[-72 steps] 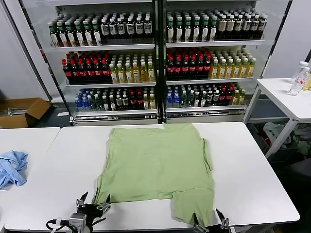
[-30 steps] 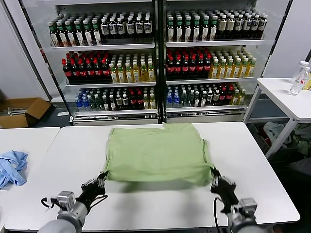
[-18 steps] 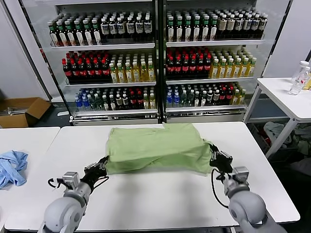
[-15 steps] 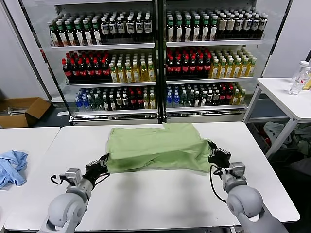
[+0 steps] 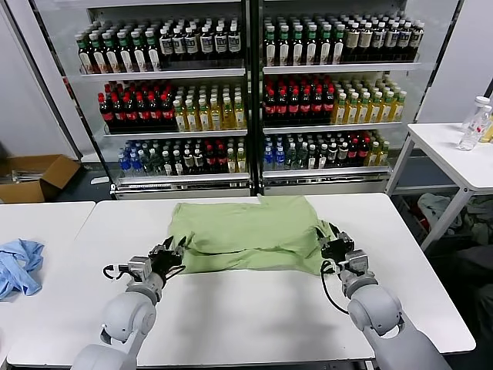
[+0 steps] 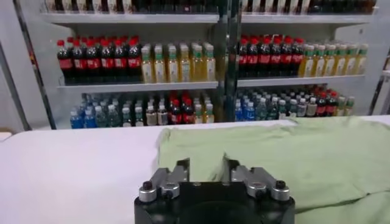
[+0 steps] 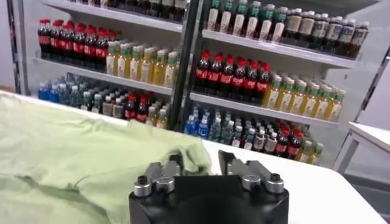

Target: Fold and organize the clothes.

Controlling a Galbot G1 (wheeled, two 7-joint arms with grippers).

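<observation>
The green shirt (image 5: 250,235), folded over, lies at the centre of the white table (image 5: 416,301), its long axis running left to right across the frame. The left gripper (image 5: 168,254) sits at the shirt's lower-left corner and the right gripper (image 5: 333,245) at its lower-right corner. Both show parted jaws holding nothing; each is equally near its own corner.

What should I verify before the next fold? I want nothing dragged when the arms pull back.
1. Left gripper open at the light green cotton shirt's left edge: ok.
2. Right gripper open at its right edge: ok.
3. Cloth free of both grippers' fingers: cannot tell.
4. Shirt folded over, lying wholly on the white table: ok.
5. Folded edge even: not ok, the right side bunches.
6. Crumpled light blue garment apart on the neighbouring table: ok.
</observation>
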